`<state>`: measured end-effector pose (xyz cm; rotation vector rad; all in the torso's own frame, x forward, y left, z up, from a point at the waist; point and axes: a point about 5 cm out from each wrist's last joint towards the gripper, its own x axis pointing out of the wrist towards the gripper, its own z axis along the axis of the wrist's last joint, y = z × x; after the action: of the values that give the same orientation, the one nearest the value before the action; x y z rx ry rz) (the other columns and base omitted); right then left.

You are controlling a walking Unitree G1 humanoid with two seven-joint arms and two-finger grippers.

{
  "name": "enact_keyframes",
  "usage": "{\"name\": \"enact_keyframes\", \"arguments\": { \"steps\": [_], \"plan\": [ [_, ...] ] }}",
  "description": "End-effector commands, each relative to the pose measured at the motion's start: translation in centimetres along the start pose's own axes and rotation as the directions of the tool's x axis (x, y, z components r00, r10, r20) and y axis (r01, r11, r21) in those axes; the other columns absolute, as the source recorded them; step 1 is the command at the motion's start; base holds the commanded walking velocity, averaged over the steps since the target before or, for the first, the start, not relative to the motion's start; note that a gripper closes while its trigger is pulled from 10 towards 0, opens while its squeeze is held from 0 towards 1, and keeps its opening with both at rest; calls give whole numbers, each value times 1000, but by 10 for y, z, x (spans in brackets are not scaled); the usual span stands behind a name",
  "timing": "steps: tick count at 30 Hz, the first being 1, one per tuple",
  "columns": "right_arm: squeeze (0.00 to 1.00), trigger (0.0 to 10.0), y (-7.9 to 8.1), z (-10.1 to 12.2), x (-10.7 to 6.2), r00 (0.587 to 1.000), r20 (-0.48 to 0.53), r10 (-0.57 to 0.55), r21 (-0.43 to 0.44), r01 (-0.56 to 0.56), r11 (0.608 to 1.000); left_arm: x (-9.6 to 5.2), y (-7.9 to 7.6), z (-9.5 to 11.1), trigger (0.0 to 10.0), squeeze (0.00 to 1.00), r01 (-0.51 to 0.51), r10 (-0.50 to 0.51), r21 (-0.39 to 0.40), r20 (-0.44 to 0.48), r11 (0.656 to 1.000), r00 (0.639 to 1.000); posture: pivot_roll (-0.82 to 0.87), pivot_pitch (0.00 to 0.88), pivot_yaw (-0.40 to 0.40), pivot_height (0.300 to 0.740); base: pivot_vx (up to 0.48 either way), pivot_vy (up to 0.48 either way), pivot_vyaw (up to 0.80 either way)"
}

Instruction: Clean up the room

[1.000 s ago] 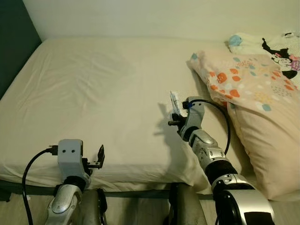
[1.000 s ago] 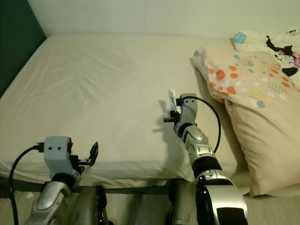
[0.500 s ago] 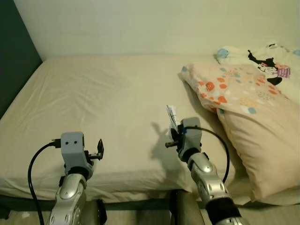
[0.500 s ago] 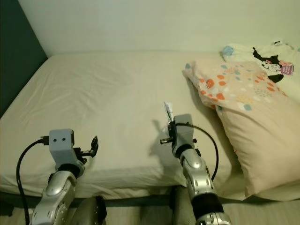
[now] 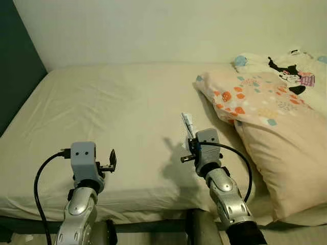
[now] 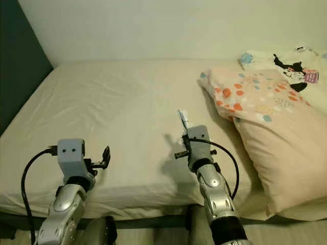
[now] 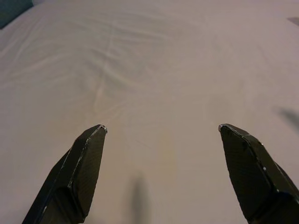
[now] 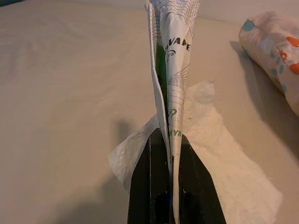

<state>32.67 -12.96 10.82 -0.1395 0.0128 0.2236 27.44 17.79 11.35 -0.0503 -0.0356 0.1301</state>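
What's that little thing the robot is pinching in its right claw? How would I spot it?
Start at the bed and find the spotted pillow on the robot's right. Beside it, the right gripper holds a wrapper upright: a thin white folded packet with green print, unlike the plain white tissue hanging beneath from the same gripper.

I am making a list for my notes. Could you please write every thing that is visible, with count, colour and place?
bed sheet: one, cream, covering the whole mattress.
patterned pillow: one, peach with orange and teal spots, on the bed's right side.
cartoon-print fabric: one, white with a black cartoon figure, behind the pillow.
paper tissue: one, white, hanging from the right hand above the sheet.
printed wrapper: one, white with green print, pinched upright in the right hand.
wall: pale, behind the bed.
left hand: fingers apart, above bare sheet.
right hand: shut on the wrapper.
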Motion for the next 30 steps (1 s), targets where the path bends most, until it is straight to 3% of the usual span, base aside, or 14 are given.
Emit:
{"name": "enact_keyframes", "arguments": {
  "steps": [1,30],
  "plan": [
    [0,10000,4,-1,-2,1000,-4,2,8,-2,1000,-2,0,-3,10000,0,-3,3,10,-1,1000,1000,-39,96,-35,613,0,0,0],
    [0,10000,19,-3,-4,999,-19,50,35,-50,998,-1,-1,5,10000,0,3,-3,5,57,1000,998,-31,73,-49,708,0,0,0]
  ]
}}
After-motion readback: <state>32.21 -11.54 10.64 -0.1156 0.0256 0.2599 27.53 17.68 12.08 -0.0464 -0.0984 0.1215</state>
